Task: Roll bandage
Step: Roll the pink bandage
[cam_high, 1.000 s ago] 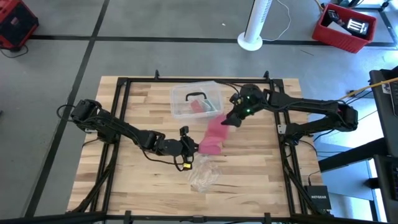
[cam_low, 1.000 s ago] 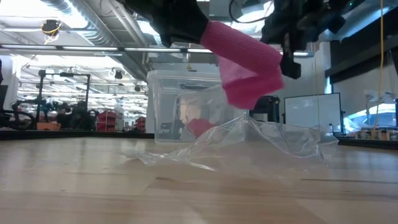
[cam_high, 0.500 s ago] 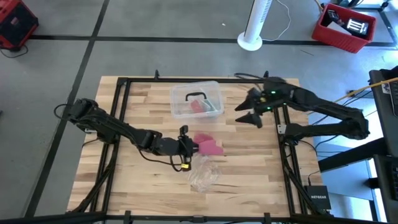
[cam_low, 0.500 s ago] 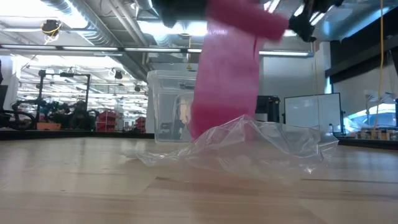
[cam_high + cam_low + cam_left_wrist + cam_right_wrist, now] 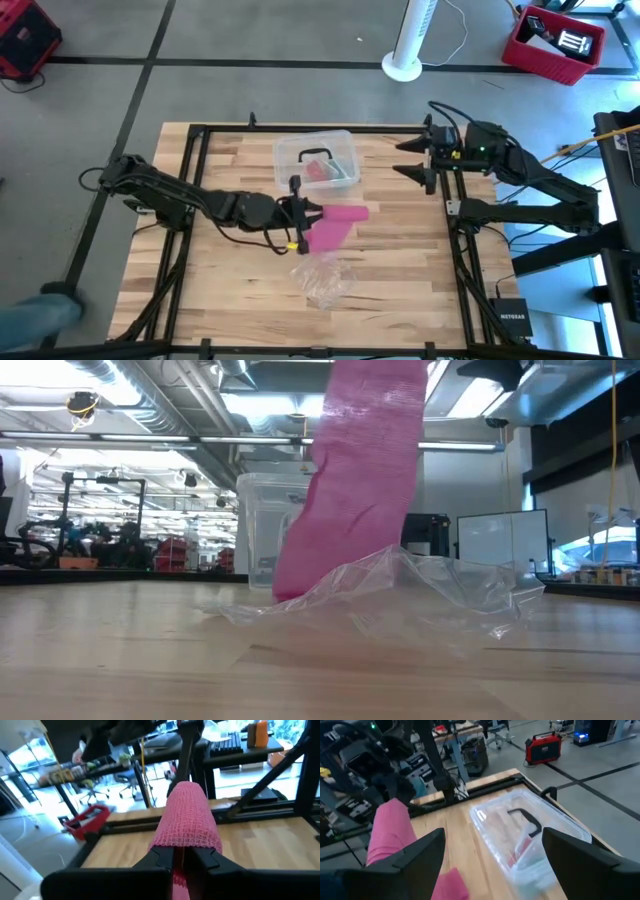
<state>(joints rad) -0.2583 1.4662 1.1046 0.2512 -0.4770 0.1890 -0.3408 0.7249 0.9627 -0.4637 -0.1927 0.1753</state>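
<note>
Between left tool (image 5: 303, 213) fingers: bandage (image 5: 336, 224), draping right, tableward.

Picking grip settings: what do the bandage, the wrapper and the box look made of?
Bandage: soft pink knit fabric, matte; an open waffle weave shows. Wrapper: thin clear plastic film, glossy, crumpled. Box: seemingly rigid clear plastic, with a dark handle.
</note>
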